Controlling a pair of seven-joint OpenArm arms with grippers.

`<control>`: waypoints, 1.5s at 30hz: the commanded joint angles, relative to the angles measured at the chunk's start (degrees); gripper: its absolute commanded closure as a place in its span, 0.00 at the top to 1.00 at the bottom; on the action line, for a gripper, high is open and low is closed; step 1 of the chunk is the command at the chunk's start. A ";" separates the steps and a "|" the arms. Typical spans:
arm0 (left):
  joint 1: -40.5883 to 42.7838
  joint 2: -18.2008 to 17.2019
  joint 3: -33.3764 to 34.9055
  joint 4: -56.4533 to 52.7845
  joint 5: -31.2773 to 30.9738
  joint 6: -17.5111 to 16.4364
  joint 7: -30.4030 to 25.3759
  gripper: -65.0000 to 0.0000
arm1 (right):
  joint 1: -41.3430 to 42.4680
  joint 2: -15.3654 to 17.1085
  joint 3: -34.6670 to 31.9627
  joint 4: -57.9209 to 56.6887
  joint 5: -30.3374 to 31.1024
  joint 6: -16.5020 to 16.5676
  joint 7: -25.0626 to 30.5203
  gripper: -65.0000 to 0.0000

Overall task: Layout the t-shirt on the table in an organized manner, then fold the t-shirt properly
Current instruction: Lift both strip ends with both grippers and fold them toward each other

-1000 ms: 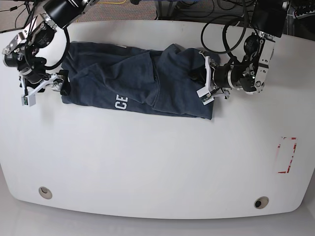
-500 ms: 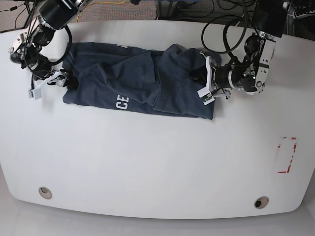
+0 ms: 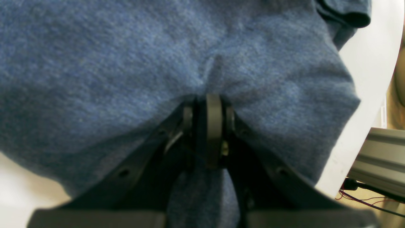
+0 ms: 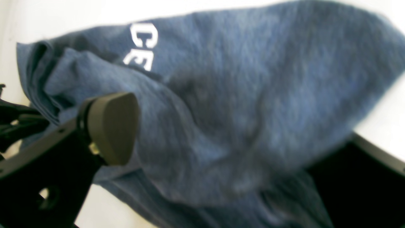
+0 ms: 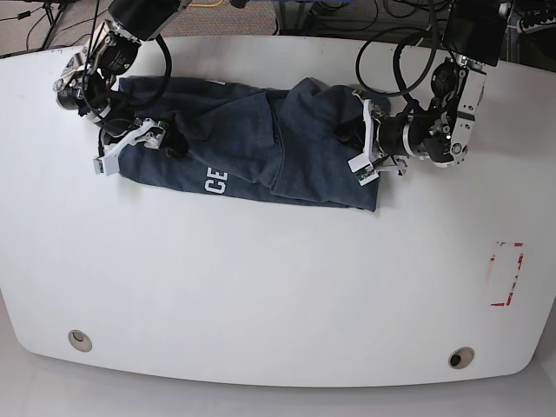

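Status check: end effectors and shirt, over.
Left end effector shut on t-shirt. Right end effector open over its other end. Shirt bunched, unfolded. Nothing blocking.

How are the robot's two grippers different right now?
The left gripper is shut, its fingers pinching a fold of the t-shirt; the right gripper is wide open and holds nothing.
The left gripper works at the t-shirt's end near the red mark; the right gripper is over the opposite end.
Both sit low over the t-shirt on the table.
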 commanded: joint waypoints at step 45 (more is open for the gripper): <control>-2.72 16.43 4.10 -8.79 5.13 14.25 0.96 0.06 | -1.21 10.56 -11.98 26.18 4.48 -0.51 -3.87 0.00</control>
